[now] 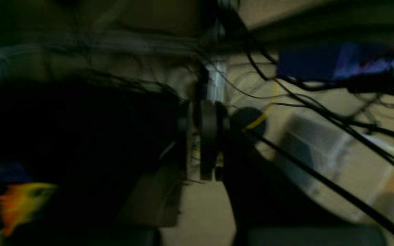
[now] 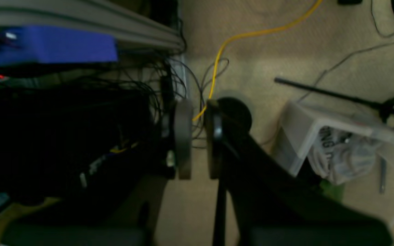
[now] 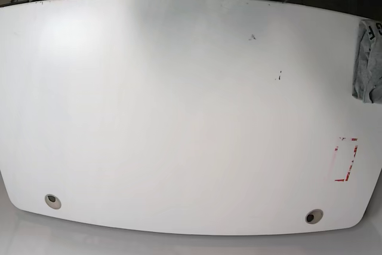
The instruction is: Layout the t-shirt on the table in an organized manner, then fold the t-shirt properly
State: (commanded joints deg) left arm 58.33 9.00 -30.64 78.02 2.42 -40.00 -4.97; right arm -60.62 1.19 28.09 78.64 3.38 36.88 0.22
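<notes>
- We saw both arms off the table, wrist cameras aimed at the carpeted floor.
- Left gripper: view blurred, pads looked nearly together, holding nothing.
- Right gripper: flat grey pads slightly apart, nothing between them.
- T-shirt: crumpled heather-grey cloth, black lettering, bunched at the table's far right edge in the base view.
- Table: glossy white, curved edges, two grommets, red dashed rectangle.
- Floor: beige carpet, yellow cable, clear plastic bin.

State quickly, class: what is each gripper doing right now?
Left gripper: jaws nearly together, holding nothing; the view is blurred.
Right gripper: jaws slightly apart, holding nothing; floor and a yellow cable show behind.
</notes>
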